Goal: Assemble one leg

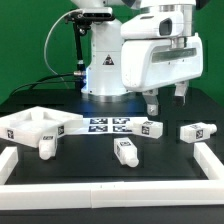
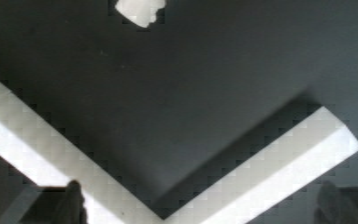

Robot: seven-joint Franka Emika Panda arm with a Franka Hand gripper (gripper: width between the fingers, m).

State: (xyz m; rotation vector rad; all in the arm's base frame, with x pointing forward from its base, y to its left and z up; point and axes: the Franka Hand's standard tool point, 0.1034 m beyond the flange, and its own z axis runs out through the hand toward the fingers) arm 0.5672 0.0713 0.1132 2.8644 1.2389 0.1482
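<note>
Four alike white legs with tag markers lie on the black table in the exterior view: one (image 1: 47, 146) next to the tabletop, one (image 1: 125, 151) in the front middle, one (image 1: 151, 127) by the marker board, and one (image 1: 195, 131) at the right. My gripper (image 1: 166, 100) hangs open and empty above the table, between the two right-hand legs and higher than them. In the wrist view the gripper (image 2: 202, 205) is open with nothing between the fingers (image 2: 55, 205). A small white piece (image 2: 140, 10) shows at that view's edge; I cannot tell which leg it is.
The large white square tabletop (image 1: 32, 124) lies at the exterior view's left. The marker board (image 1: 105, 125) lies in the middle. A white border frame (image 1: 110, 190) runs round the table; its corner (image 2: 105, 190) shows under the gripper. The robot base (image 1: 100, 65) stands behind.
</note>
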